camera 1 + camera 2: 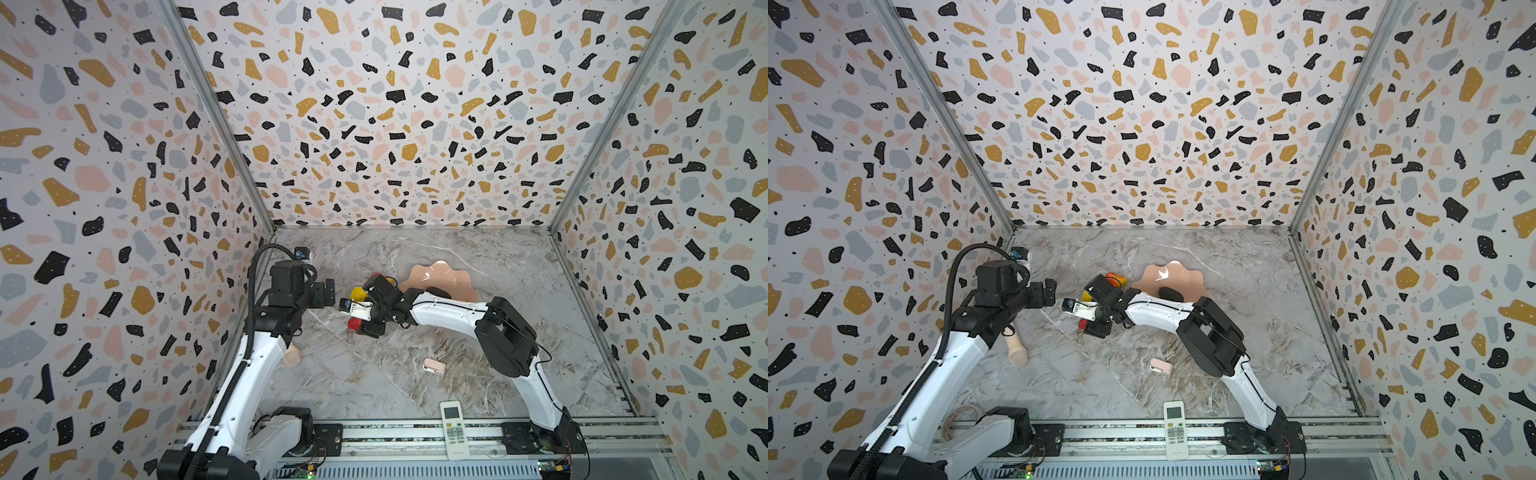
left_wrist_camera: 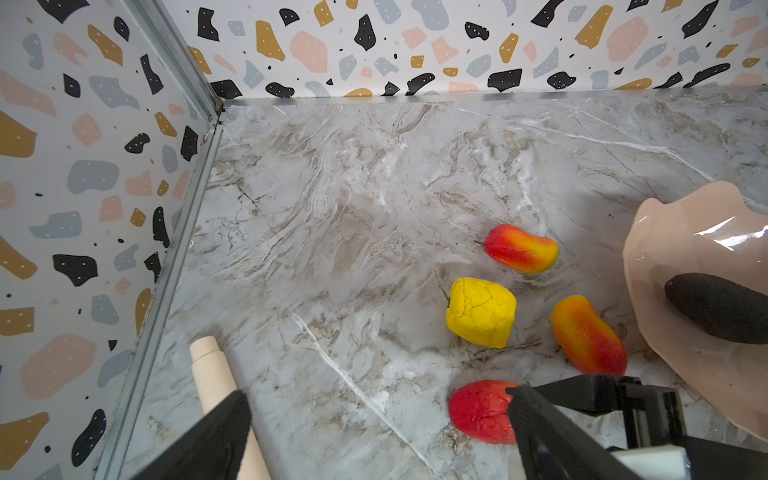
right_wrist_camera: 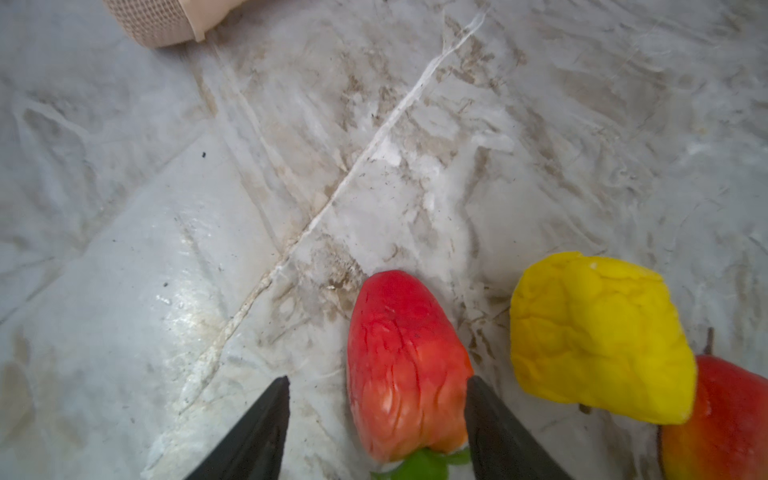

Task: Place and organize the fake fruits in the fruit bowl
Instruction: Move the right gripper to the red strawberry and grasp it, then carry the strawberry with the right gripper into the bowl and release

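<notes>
Right jaws half-spread astride the strawberry, not yet pinching.

The strawberry (image 3: 399,353) lies on the bench (image 3: 166,249) between the right jaws. One finger (image 3: 494,424) touches its flank and the other stands clear, so an off-centre close could shove or roll it. The bumpy yellow fruit (image 3: 598,336) sits just outside the touching finger with a mango (image 3: 723,415) beyond, and a nudge may scatter both. Outside the free finger the bench is bare. The fruit bowl (image 2: 665,232), holding the avocado (image 2: 723,311), stands near behind the jaws, and a careless lift could clip its rim. The left jaws hang spread and empty nearby.

Leaves of the strawberry (image 3: 405,365) and part of one mango (image 3: 723,424) beyond the right wrist view's edge.
</notes>
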### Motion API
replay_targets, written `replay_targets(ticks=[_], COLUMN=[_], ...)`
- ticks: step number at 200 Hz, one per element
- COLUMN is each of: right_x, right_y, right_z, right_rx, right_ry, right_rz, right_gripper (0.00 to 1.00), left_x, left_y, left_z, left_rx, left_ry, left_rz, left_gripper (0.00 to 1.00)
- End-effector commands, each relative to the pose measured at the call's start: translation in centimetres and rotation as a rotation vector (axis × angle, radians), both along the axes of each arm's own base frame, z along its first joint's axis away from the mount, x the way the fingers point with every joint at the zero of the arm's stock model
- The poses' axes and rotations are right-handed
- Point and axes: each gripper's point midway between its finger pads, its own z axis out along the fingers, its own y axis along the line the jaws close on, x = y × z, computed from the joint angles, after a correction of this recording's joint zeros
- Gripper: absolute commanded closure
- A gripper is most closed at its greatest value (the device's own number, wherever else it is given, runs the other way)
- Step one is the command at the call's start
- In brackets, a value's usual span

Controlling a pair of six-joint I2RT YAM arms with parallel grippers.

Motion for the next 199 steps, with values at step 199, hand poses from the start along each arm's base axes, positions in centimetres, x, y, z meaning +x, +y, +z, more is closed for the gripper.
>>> replay_targets(ticks=[199], right_x=[0.6], right_y=[-2.7], right_z=[7.2], right_rx=[0.081], right_ry=[-0.055], right_rz=[-0.039], right_gripper=[0.73], left_x=[0.0], left_y=[0.0], left_z=[0.6], left_rx=[0.004], left_ry=[-0.035], left_rz=[-0.013], left_gripper=[0.0])
